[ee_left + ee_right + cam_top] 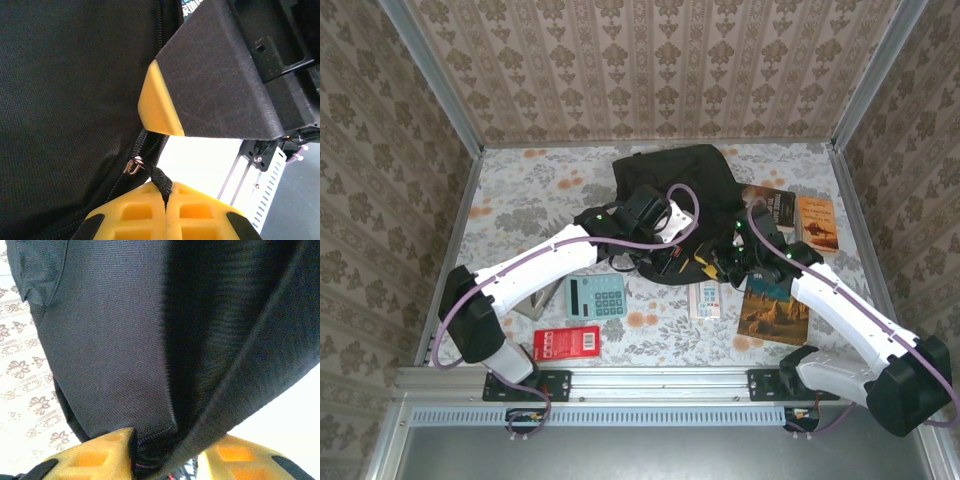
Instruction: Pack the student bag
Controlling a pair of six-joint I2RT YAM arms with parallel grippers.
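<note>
student bag (670, 175) sits mid-table, toward the far side. left gripper (166, 195) is clenched on the zipper pull (161, 179); right gripper (167, 450) is closing on a fold of bag fabric. For a clean unzip I'd have the right pull the fabric taut and the left drag along the zipper line, not lift. Titles on the books (817, 222) are too small to read.

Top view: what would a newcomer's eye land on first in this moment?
The black bag lies mid-table, with both arms meeting at its near edge. The left gripper is shut on the zipper's pull tab, while the right gripper is closing on a fold of the bag's fabric. A teal calculator and books lie unpacked beside it.
</note>
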